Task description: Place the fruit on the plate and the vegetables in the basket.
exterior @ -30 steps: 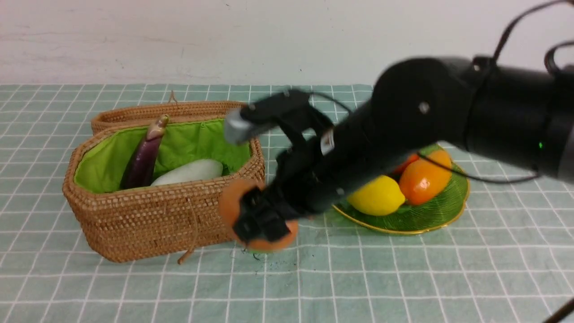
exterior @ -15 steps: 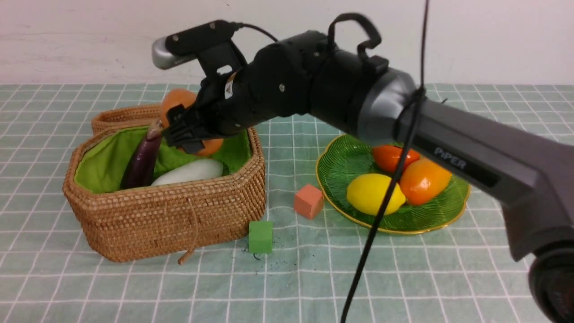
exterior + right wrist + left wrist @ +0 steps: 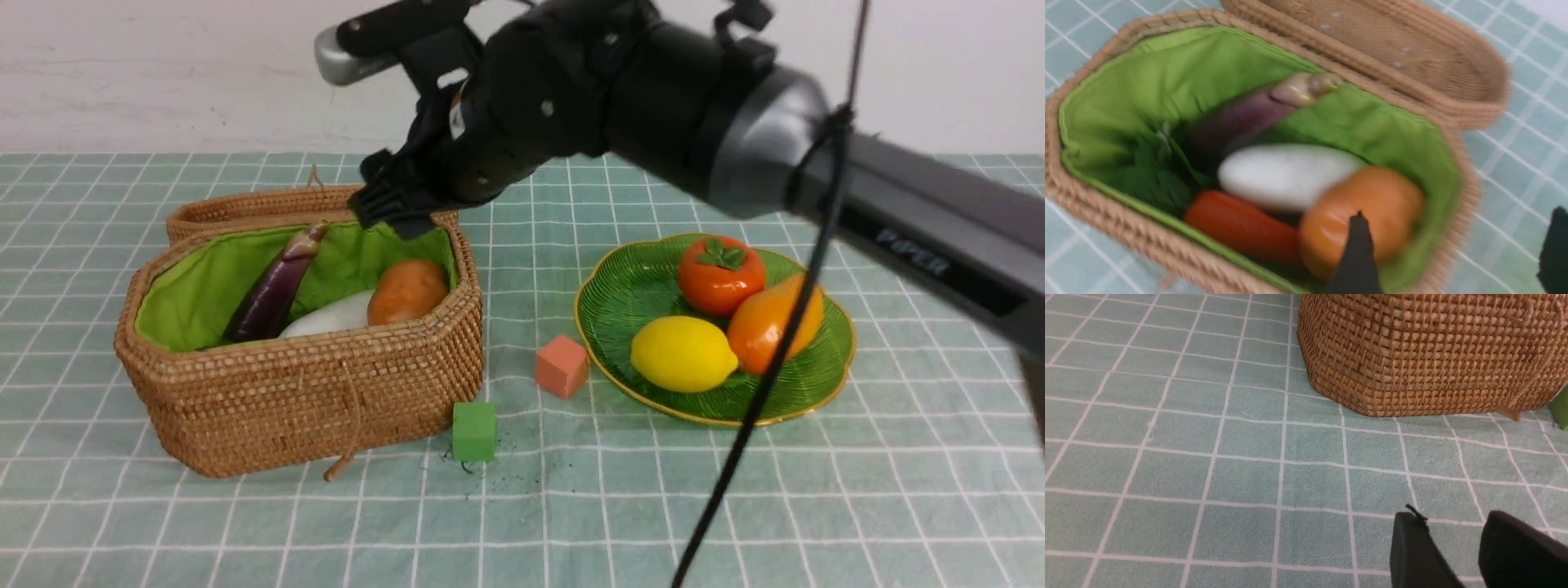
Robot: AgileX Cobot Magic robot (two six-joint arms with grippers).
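With the potato (image 3: 407, 291) lying at the basket's (image 3: 302, 400) right end, atop the radish (image 3: 333, 315), the right jaws stand parted and empty above, probably for having just released it there

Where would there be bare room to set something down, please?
On the table in front of the basket, and also in front of the plate. Between them it is crowded: the green cube and pink cube sit there, with the arm above and behind.
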